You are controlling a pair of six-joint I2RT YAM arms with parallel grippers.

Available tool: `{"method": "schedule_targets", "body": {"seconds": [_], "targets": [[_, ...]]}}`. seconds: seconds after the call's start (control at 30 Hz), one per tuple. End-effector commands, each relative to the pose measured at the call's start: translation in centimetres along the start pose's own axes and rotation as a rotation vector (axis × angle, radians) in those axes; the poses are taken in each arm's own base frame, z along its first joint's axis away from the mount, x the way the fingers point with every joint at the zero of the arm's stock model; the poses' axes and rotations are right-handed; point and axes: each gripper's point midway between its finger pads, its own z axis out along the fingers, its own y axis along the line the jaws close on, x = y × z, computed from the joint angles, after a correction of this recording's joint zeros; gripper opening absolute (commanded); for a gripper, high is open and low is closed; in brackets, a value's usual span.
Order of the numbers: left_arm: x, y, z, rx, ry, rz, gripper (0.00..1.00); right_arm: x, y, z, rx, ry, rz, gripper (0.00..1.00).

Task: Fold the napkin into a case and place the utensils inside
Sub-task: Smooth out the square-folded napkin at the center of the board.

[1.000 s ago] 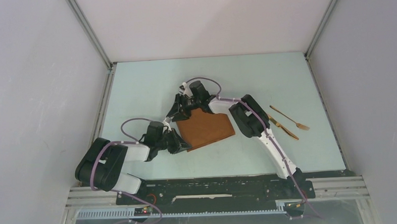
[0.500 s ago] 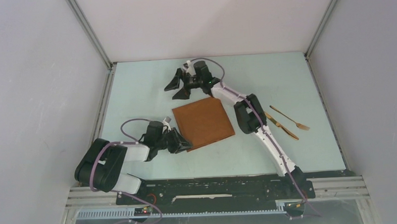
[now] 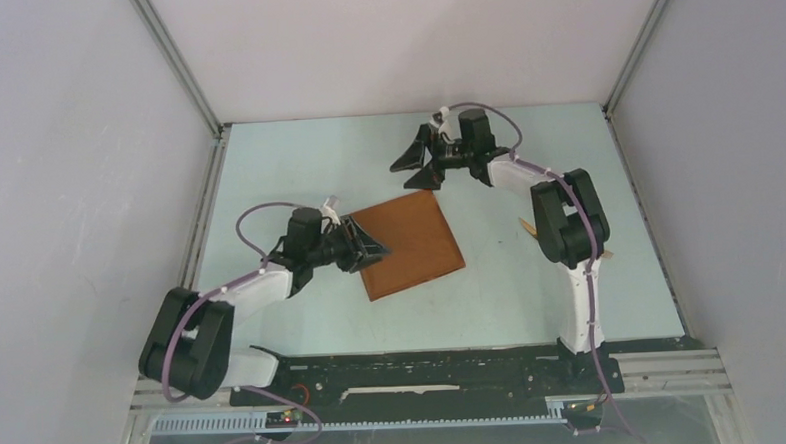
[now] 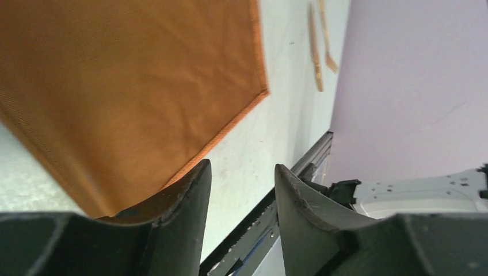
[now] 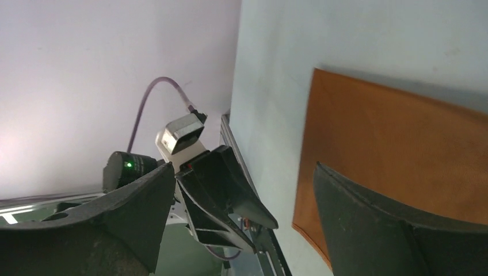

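Note:
The rust-orange napkin (image 3: 415, 243) lies flat as a square on the table, not shaped into a case. My left gripper (image 3: 378, 251) is open and empty over the napkin's left edge; the left wrist view shows the cloth (image 4: 132, 98) under its left finger (image 4: 184, 213). My right gripper (image 3: 414, 166) is open and empty, just beyond the napkin's far edge and apart from it. The two golden utensils (image 4: 315, 52) lie side by side on the table past the napkin's right side. In the top view my right arm hides them except for a tip (image 3: 525, 223).
The right arm's elbow (image 3: 564, 220) stands over the utensils' spot. The right wrist view shows the napkin (image 5: 397, 155) and my left gripper (image 5: 230, 195) beside its edge. Enclosure walls and a metal frame rail (image 3: 208, 205) border the pale table.
My right gripper has let go of the napkin's far corner and swung back and to the right. My left gripper has moved from the near-left corner up along the left edge.

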Motion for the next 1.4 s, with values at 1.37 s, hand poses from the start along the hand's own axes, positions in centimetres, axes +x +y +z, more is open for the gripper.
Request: {"method": "schedule_targets", "body": {"seconds": [1.37], "targets": [[0.2, 2.6, -0.5, -0.114, 0.014, 0.078, 0.7, -2.2, -6.6, -11.2, 0.565, -0.108, -0.002, 1.0]]}}
